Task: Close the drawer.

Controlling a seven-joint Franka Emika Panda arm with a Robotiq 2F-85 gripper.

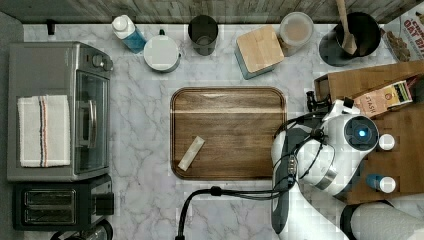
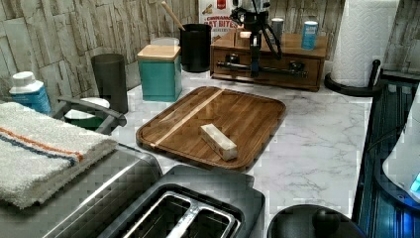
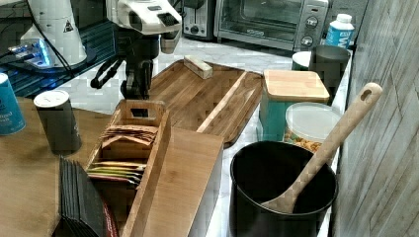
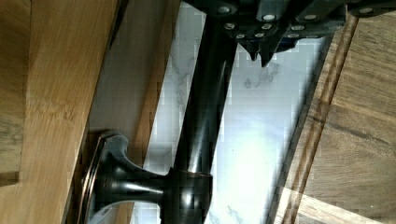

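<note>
Steel comes first at the top view's left: a toaster oven (image 1: 60, 110) with a striped towel (image 1: 44, 131) folded on its roof, and a black toaster (image 1: 62, 205) just on the near side of it. Along the far wall, moving towards the top view's right, stand a blue bottle (image 1: 127, 32), a dark cup (image 1: 202, 34) and a teal canister with a wooden lid (image 1: 259, 50).

In the middle of the marble counter (image 1: 140, 130) lies a dark wooden tray (image 1: 235, 120), and on it rests a small pale block (image 1: 191, 153).

Right of the tray reaches the white robot arm (image 1: 345, 145). Its gripper (image 2: 255, 59) hangs straight down against the long black handle (image 2: 277, 68) of the drawer (image 2: 277, 77). Whether the gripper is apart or together I cannot tell.

The drawer sits in the front of the wooden cabinet (image 1: 405, 160) at the top view's right edge, with its panel facing the tray. The wrist view shows the handle's bar (image 4: 205, 102) and one flared mount fixed to the panel (image 4: 51, 93), with marble behind. How far the drawer stands out I cannot tell.

On the cabinet top are two small bottles (image 1: 386, 142) and an open tea box (image 3: 131, 148). A black pot with a wooden spoon (image 3: 281, 182) stands on the counter beside the cabinet, by the far wall.
</note>
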